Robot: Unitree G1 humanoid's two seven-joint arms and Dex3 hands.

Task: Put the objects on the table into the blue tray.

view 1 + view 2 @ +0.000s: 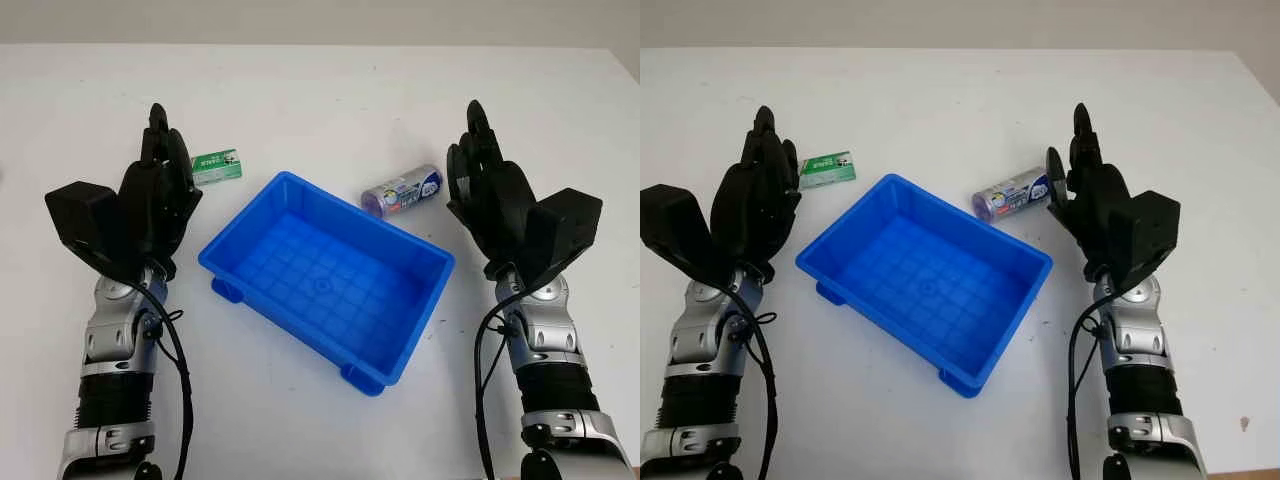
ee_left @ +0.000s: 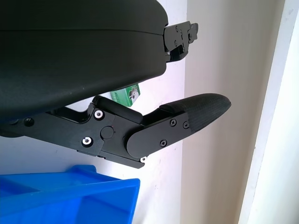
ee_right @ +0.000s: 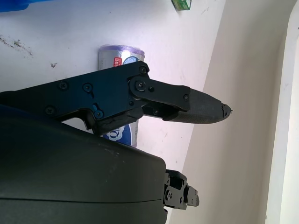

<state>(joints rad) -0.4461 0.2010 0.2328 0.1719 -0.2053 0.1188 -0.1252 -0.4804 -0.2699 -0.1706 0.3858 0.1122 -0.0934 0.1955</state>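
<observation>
Blue tray was seen empty at centre of the table. Green packet lay upper left, roll upper right. Both judged light; roll likely slippery, best taken across its middle. Left robot hand and right robot hand were open, nothing held.

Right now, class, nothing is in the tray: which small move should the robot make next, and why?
Probably ease the open right hand inward onto the purple roll lying just beside it, since the blue tray holds nothing; the open left hand could equally take the green packet.
</observation>
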